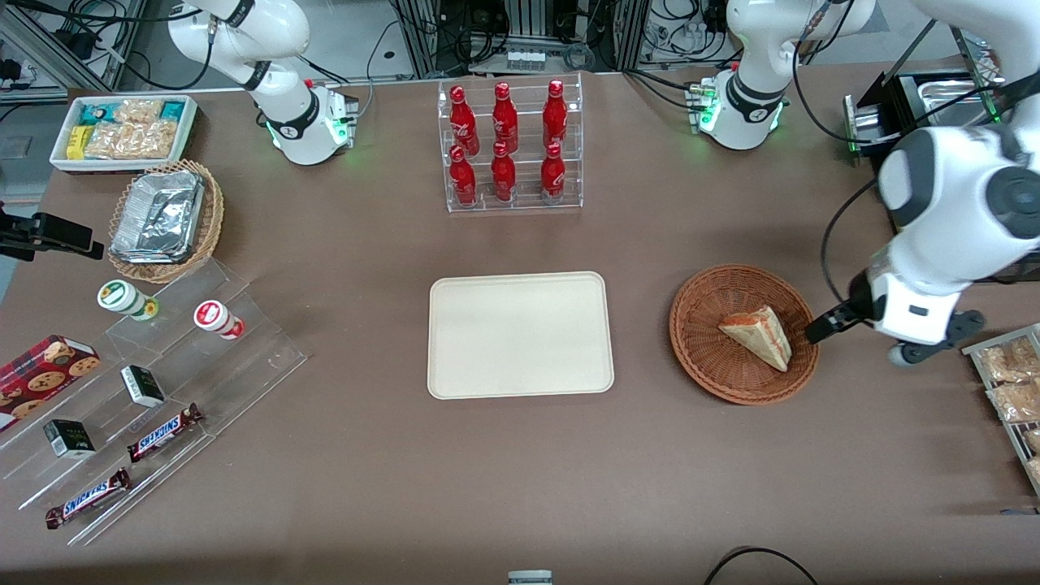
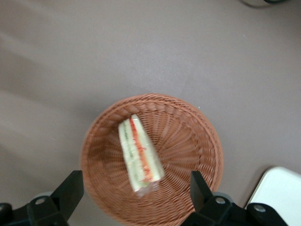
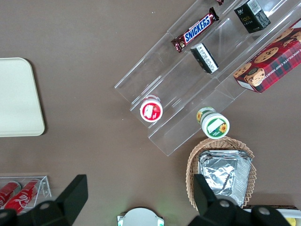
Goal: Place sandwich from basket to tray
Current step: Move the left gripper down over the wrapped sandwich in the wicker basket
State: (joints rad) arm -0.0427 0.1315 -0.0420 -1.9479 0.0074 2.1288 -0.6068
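Note:
The sandwich [image 1: 757, 335], a white bread wedge with red-orange and green filling, lies in the reddish-brown wicker basket [image 1: 707, 357] toward the working arm's end of the table. The cream-white tray [image 1: 520, 335] lies flat beside the basket, bare. My left gripper [image 1: 815, 331] hangs at the basket's rim on the side away from the tray, above the table. In the left wrist view the sandwich [image 2: 140, 153] lies in the basket [image 2: 193, 141], and the gripper [image 2: 135, 194] is open with its fingers [image 2: 70, 190] spread wide over the basket, holding nothing. A tray corner [image 2: 282, 193] shows too.
A clear rack of red bottles [image 1: 509, 146] stands farther from the front camera than the tray. A wire rack of snack bags [image 1: 1011, 390] sits at the working arm's end. A clear stepped shelf with snacks [image 1: 146, 390] and a tan foil basket [image 1: 166, 221] lie toward the parked arm's end.

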